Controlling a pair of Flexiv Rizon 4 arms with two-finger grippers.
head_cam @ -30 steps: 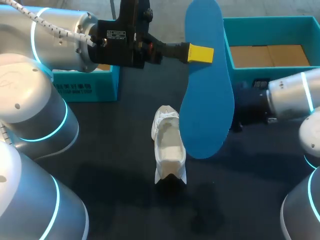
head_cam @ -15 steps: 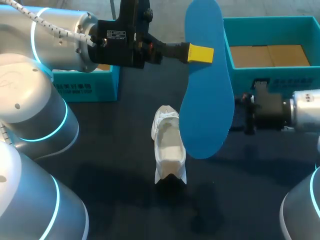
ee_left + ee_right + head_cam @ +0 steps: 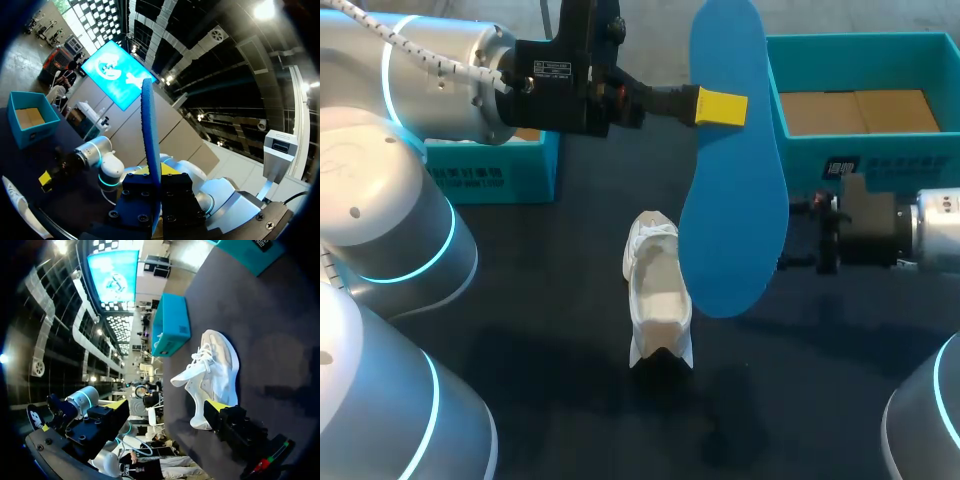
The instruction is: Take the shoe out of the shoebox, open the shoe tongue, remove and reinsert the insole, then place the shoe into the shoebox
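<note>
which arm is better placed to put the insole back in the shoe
Left. The left gripper is shut on the blue insole, held up near the white shoe. The right gripper is open beside the shoe, likely better for steadying it.

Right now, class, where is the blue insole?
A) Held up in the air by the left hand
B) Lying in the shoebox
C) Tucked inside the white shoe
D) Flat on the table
A: the left hand is clamped on the blue insole, holding it on edge in the air, clear of the white shoe.
</note>
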